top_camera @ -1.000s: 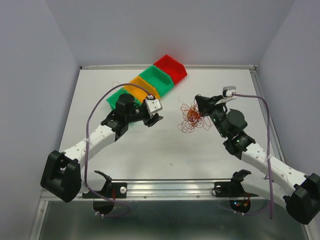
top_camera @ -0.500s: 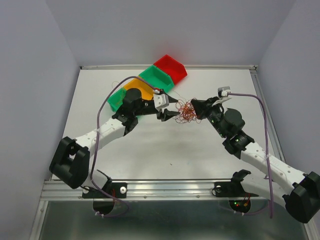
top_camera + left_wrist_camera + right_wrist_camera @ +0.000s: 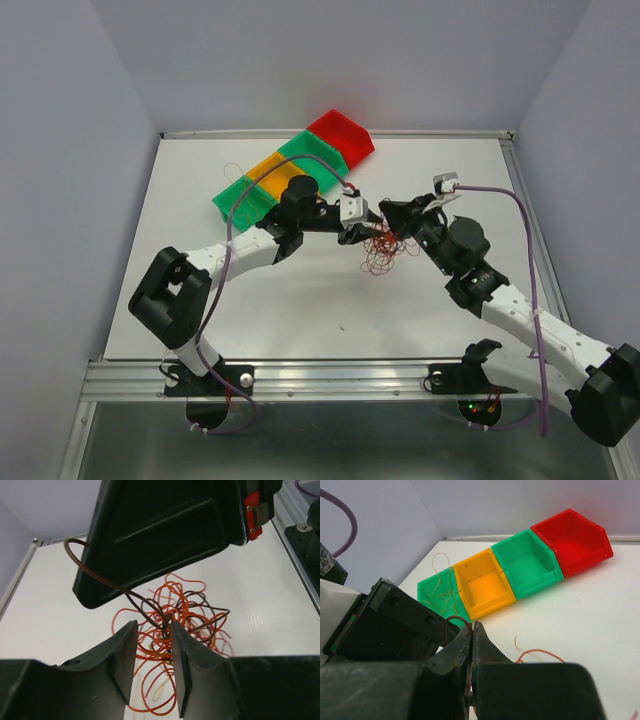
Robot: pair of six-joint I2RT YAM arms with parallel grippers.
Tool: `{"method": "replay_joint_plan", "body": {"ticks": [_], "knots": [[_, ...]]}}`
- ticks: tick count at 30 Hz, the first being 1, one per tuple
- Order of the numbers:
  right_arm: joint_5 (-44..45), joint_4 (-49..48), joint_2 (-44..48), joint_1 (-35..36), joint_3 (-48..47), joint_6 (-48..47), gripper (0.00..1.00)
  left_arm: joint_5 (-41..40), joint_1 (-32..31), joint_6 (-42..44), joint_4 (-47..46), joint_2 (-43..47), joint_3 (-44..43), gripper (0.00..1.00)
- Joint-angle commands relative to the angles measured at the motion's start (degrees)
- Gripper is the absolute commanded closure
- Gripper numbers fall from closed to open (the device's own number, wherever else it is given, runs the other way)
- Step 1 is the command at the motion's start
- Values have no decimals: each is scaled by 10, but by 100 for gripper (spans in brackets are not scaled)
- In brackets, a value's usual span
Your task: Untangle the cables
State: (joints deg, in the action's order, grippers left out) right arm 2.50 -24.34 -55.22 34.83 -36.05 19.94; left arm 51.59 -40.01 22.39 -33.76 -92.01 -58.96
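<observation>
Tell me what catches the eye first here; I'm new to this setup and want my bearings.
A tangle of orange-red cables at mid-table, with the left gripper and the right gripper tip to tip over it. Behind them a diagonal row of bins, green, orange, green and red, runs toward the far edge.

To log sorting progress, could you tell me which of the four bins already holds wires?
The green bin at the row's end, farthest from the red bin: yellowish wires lie inside.

Mid white counter [image 3: 300, 320]: tangle of thin curly orange-red wires [image 3: 385, 252]. Row of four open plastic bins [image 3: 322, 152] at its 11 o'clock. Left fingers [image 3: 120, 650] at 10, right fingers [image 3: 487, 652] at 1.
</observation>
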Motion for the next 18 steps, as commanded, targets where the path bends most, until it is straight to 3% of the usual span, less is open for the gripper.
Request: {"method": "replay_joint_plan", "body": {"ticks": [1,6,12,18], "knots": [[-5,-7,25,-4,-52,4,100,22,-4,26,-5,4,-2,56],[-7,4,38,-4,-55,6,99,32,-13,46,11,1,3,52],[-22,3,47,-3,-67,17,100,-12,-19,47,24,-47,-24,63],[-58,2,59,-3,-115,32,99,-32,-32,58,55,-93,-48,68]]}}
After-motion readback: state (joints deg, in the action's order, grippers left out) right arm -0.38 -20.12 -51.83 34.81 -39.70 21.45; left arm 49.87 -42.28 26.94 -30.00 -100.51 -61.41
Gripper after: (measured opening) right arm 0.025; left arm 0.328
